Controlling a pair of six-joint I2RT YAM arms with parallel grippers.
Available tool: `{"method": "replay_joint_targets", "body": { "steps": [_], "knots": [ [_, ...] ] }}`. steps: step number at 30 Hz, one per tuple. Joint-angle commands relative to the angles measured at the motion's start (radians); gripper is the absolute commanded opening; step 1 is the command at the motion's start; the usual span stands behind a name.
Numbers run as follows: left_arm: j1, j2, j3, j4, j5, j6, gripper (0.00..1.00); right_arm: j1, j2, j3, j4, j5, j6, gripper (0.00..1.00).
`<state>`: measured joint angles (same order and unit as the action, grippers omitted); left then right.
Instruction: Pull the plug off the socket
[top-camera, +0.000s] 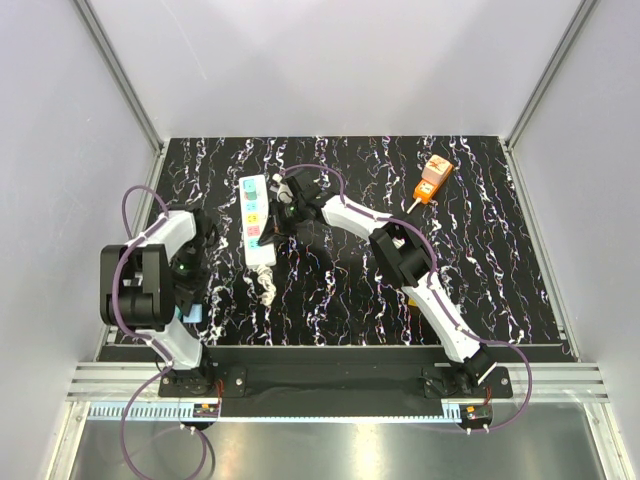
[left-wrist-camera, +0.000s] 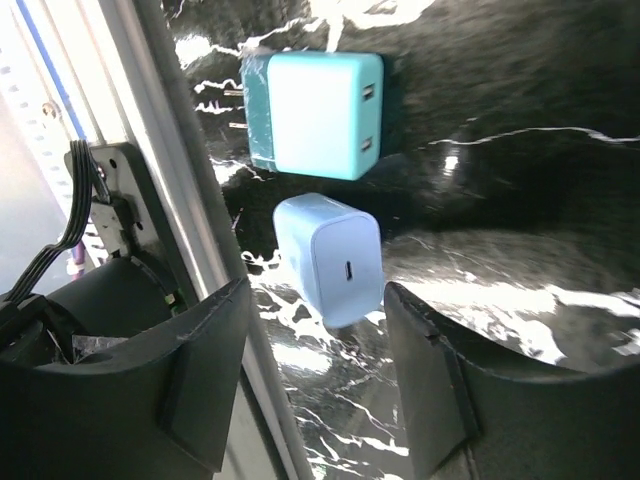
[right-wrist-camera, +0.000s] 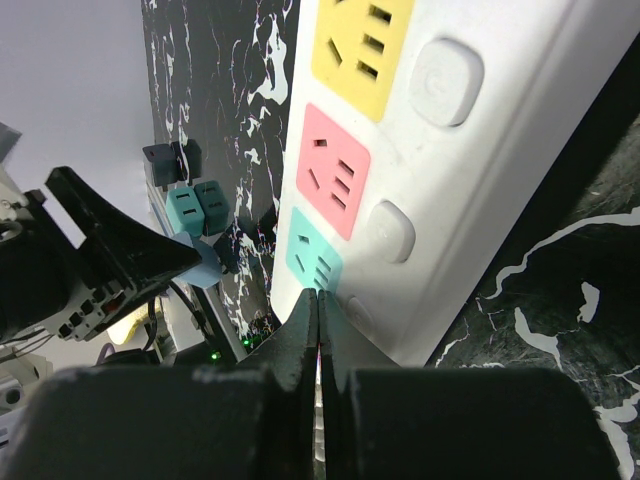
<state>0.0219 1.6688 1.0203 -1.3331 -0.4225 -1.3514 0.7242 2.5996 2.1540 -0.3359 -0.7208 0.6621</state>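
The socket is a long white power strip (top-camera: 257, 222) with coloured outlet squares, lying mid-table. In the right wrist view (right-wrist-camera: 470, 150) its yellow, pink and teal outlets hold no plug. My right gripper (right-wrist-camera: 318, 300) is shut, its tips resting on the strip by the teal outlet (right-wrist-camera: 318, 262); in the top view (top-camera: 283, 212) it sits at the strip's right side. My left gripper (left-wrist-camera: 315, 370) is open and empty above the table's near left edge. Just beyond it lie a light blue plug (left-wrist-camera: 335, 258) and a teal plug (left-wrist-camera: 315, 112), loose on the table.
An orange plug (top-camera: 433, 180) lies at the back right. The strip's white cord (top-camera: 265, 285) trails toward the front. A metal rail (left-wrist-camera: 190, 200) borders the table beside the left gripper. Dark plugs (right-wrist-camera: 170, 160) lie far left in the right wrist view.
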Motion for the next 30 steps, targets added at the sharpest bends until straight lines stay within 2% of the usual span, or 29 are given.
{"method": "replay_joint_targets", "body": {
  "steps": [1,8,13,16,21,25,30],
  "knots": [
    [0.000,-0.063,0.057,-0.212,-0.055,0.004,0.62,0.012,0.062,-0.019,-0.089,0.116,-0.055,0.00],
    [-0.016,-0.086,0.084,-0.209,-0.056,0.034,0.70,0.014,0.060,-0.019,-0.089,0.116,-0.058,0.00],
    [-0.022,-0.208,0.167,-0.184,-0.047,0.103,0.73,0.012,0.062,-0.019,-0.087,0.118,-0.056,0.00],
    [-0.074,-0.262,0.221,-0.137,-0.029,0.167,0.73,0.011,0.063,-0.019,-0.088,0.116,-0.055,0.00],
    [-0.128,-0.365,0.242,0.053,0.111,0.309,0.74,0.014,0.065,-0.014,-0.089,0.113,-0.053,0.00],
    [-0.155,-0.418,0.219,0.170,0.168,0.389,0.89,0.012,0.066,-0.010,-0.088,0.101,-0.048,0.00],
    [-0.157,-0.489,0.178,0.290,0.287,0.483,0.94,0.021,0.074,0.006,-0.089,0.101,-0.039,0.00]
  ]
}}
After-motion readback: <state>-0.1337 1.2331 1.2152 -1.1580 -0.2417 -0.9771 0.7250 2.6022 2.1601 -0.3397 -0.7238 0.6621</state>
